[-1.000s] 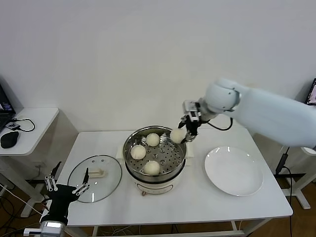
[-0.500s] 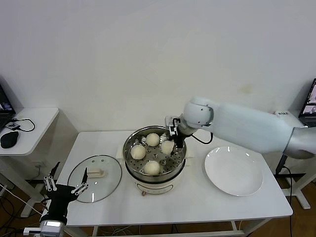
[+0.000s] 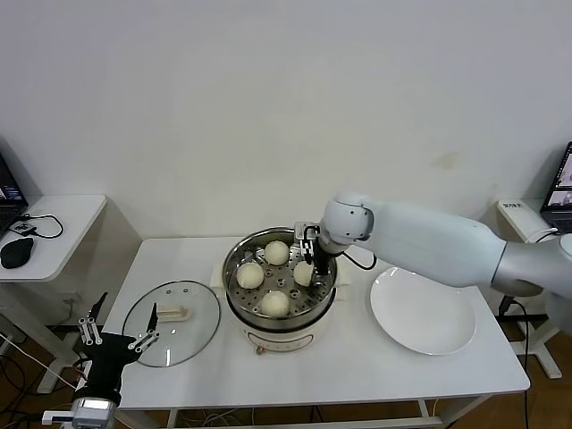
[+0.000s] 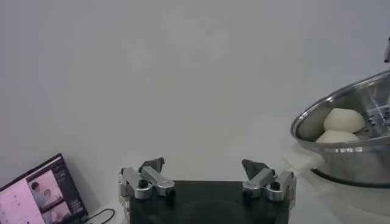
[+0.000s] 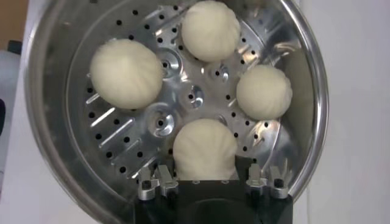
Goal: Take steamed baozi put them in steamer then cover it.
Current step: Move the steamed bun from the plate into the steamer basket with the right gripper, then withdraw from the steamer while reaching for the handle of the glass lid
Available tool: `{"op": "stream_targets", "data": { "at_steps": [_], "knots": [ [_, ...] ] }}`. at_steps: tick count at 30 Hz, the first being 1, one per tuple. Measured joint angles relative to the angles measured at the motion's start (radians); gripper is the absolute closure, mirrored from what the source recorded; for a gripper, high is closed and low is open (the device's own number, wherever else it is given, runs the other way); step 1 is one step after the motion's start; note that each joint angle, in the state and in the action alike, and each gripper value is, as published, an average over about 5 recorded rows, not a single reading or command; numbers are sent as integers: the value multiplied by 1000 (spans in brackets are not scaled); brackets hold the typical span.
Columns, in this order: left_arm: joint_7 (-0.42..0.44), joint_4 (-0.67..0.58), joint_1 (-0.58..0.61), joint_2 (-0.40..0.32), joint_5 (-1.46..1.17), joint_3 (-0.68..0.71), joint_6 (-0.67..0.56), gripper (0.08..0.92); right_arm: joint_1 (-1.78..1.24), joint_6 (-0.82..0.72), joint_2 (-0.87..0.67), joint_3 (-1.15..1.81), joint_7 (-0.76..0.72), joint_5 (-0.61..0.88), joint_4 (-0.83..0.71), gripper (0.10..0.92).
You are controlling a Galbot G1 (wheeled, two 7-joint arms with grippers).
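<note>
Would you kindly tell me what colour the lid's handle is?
Cream-white; the handle on the glass lid shows best in the head view.

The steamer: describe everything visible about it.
The steamer is a round, shiny steel pot on a cream-white base, standing upright mid-table between the glass cover and the white plate. Its perforated tray holds four steamed baozi, spaced apart. The right hand reaches inside, around the fourth bun. It is uncovered.

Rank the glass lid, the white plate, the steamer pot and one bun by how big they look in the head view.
Largest to smallest:
1. Steamer pot, white plate and glass lid: too close to rank.
2. Bun: clearly smallest.
</note>
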Motion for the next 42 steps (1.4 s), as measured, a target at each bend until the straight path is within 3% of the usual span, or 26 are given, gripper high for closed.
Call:
{"op": "stream_targets", "data": {
  "at_steps": [10, 19, 27, 35, 42],
  "knots": [
    [0, -6, 3, -3, 1, -1, 0, 177, -8, -4, -15, 49, 9, 9, 14, 210],
    [-2, -13, 1, -2, -6, -2, 0, 177, -28, -3, -88, 135, 67, 51, 98, 202],
    [-11, 4, -5, -2, -14, 0, -14, 177, -162, 64, -198, 282, 296, 103, 228, 202],
    [-22, 29, -12, -15, -26, 10, -34, 177, -524, 239, -274, 605, 539, 54, 336, 202],
    [-36, 53, -24, -25, -16, 34, -49, 177, -927, 488, -231, 981, 655, -34, 382, 203]
  ]
}}
